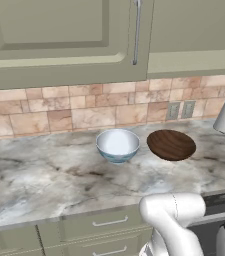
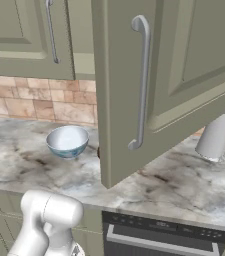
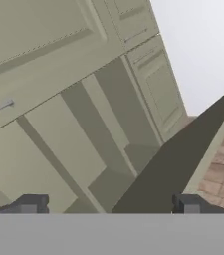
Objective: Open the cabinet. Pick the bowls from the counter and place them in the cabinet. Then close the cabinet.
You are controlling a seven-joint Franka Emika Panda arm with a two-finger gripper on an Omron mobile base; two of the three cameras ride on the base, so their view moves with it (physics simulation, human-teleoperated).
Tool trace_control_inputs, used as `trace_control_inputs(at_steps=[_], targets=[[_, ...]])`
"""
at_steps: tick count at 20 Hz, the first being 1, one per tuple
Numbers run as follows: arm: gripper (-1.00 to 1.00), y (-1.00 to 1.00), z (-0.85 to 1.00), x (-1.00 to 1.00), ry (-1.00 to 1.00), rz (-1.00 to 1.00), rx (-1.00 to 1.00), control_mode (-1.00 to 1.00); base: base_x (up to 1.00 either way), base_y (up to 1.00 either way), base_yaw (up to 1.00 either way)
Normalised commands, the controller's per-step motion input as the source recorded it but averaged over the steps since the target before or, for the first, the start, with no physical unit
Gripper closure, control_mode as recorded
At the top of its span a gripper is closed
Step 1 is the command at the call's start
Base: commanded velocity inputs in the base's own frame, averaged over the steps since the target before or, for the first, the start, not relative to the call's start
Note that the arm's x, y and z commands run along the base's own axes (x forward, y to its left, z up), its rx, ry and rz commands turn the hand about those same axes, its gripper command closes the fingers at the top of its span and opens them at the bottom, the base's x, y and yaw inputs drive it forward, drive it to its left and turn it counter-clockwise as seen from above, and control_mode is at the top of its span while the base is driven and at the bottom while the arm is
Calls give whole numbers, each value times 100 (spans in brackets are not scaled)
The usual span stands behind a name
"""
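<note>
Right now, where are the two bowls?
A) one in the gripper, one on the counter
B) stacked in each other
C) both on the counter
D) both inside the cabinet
C: the white bowl and the brown wooden bowl sit side by side, apart, on the counter.

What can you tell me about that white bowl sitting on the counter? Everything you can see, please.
The white bowl is deep and round, glossy like glazed ceramic, with a pale blue pattern around its outside and a plain white inside. It looks empty. It stands upright on the marbled counter, close to the tiled backsplash. A flatter dark wooden bowl sits just beside it, apparently with a small gap between them. Nothing else touches it.
</note>
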Motion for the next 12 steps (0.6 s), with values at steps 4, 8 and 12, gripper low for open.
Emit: trace_control_inputs(at_steps=[4, 8, 12], targets=[[-100, 64, -14, 43, -3, 9, 1, -100, 0, 0, 0], [-100, 30, -8, 28, -10, 11, 11, -100, 0, 0, 0], [-100, 9, -7, 33, -4, 16, 21, -100, 0, 0, 0]])
